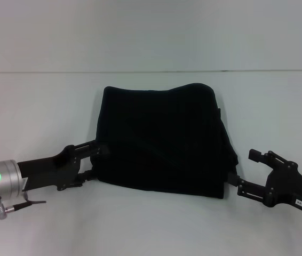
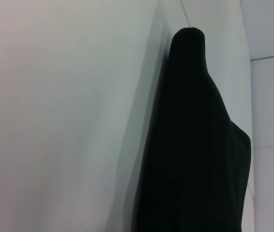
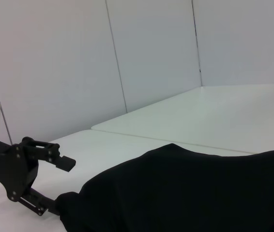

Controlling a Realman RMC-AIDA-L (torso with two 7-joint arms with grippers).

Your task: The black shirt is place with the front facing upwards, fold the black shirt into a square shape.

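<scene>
The black shirt (image 1: 161, 141) lies folded into a rough square in the middle of the white table (image 1: 44, 106), plain side up, with no lettering showing. My left gripper (image 1: 93, 162) is at its near left edge, open, both fingertips right at the cloth. In the right wrist view the left gripper (image 3: 59, 186) has one finger free above the table and the other against the shirt (image 3: 185, 193). My right gripper (image 1: 247, 173) stands open just off the near right corner, its lower finger close to the cloth. The left wrist view shows the shirt (image 2: 200, 145) edge-on.
A seam (image 1: 151, 71) runs across the table behind the shirt. Pale wall panels (image 3: 151, 48) stand beyond the table's far side. Bare white surface lies around the shirt on all sides.
</scene>
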